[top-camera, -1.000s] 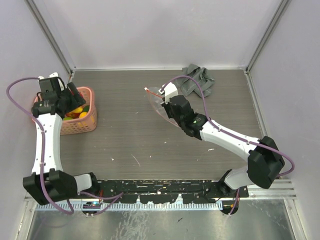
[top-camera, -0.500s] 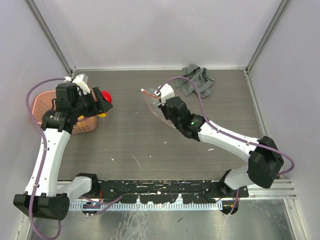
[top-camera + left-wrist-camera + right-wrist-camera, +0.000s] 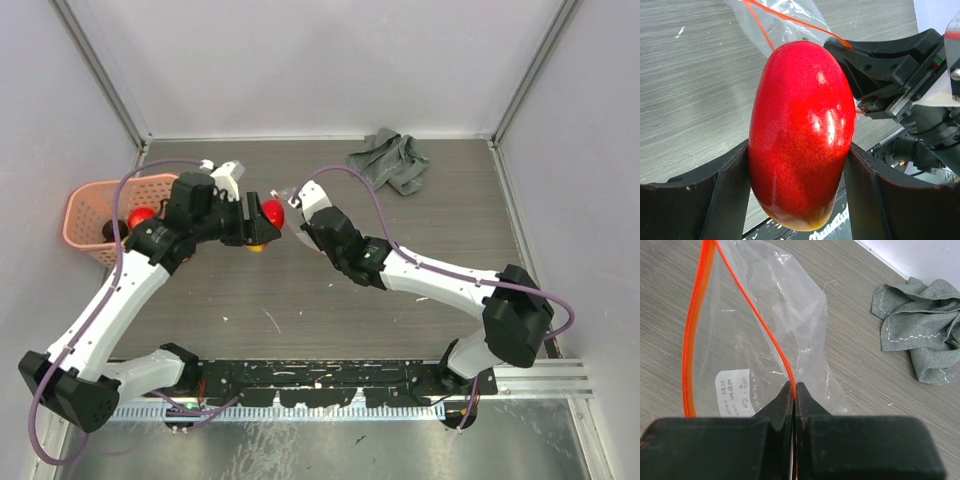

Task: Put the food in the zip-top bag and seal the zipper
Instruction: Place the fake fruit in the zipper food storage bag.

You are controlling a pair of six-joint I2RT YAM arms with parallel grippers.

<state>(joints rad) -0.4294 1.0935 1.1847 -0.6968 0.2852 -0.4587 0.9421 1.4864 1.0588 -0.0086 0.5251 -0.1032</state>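
My left gripper point(image 3: 258, 222) is shut on a glossy red toy mango point(image 3: 801, 132) with a yellow tip, held above the table right beside the clear zip-top bag point(image 3: 765, 345). The mango also shows in the top view point(image 3: 268, 215). My right gripper point(image 3: 794, 390) is shut on one lip of the bag's red-orange zipper strip point(image 3: 692, 335) and holds the mouth open. In the top view the right gripper point(image 3: 300, 212) sits just right of the mango. More food, a red piece point(image 3: 140, 217) and a dark one, lies in the pink basket point(image 3: 95, 210).
A crumpled grey cloth point(image 3: 392, 160) lies at the back right, also in the right wrist view point(image 3: 922, 327). The pink basket stands against the left wall. White walls enclose the wooden table on three sides.
My left gripper has lifted the red mango out of the pink basket and carried it right to the bag's mouth. My right gripper has moved the bag slightly left toward it.
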